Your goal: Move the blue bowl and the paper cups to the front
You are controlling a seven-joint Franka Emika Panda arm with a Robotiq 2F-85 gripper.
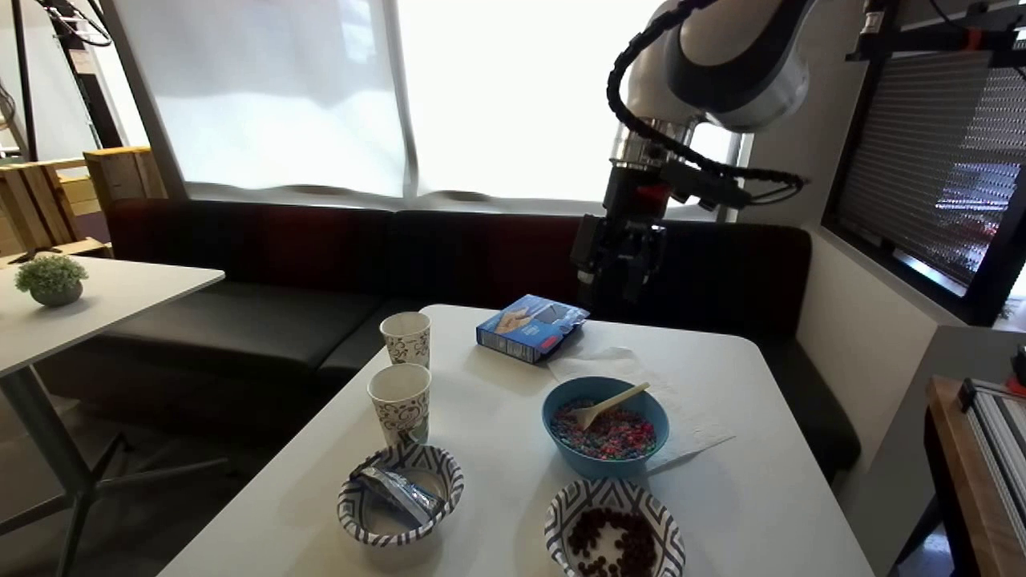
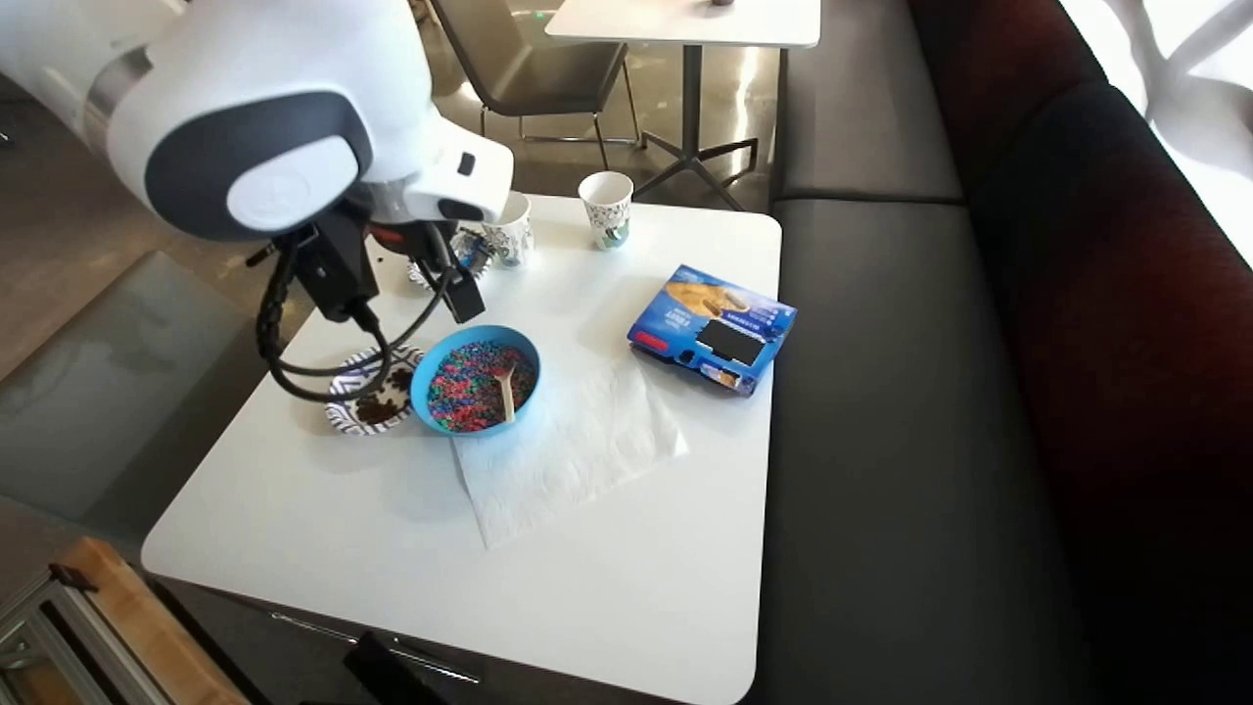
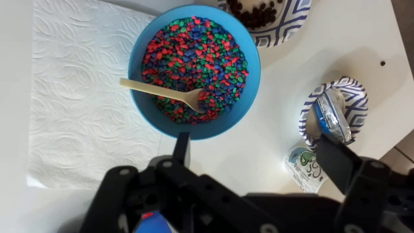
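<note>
The blue bowl (image 1: 593,466) stands on the white table, filled with red, green and blue bits, a pale spoon in it. It also shows in an exterior view (image 2: 428,382) and the wrist view (image 3: 194,132). Two white paper cups with printed scrolls stand upright near the table edge: a nearer cup (image 1: 401,410) and a farther cup (image 1: 407,340); both show in an exterior view (image 2: 607,215). One cup (image 3: 305,170) shows in the wrist view, partly behind a finger. My gripper (image 3: 254,142) is open and empty, raised above the table in an exterior view (image 1: 613,280).
A patterned bowl with dark balls (image 1: 672,533) sits beside the blue bowl. A patterned bowl with a foil packet (image 1: 353,513) sits by the nearer cup. A blue box (image 1: 529,328) lies by the table edge. A paper towel (image 2: 587,470) lies by the blue bowl.
</note>
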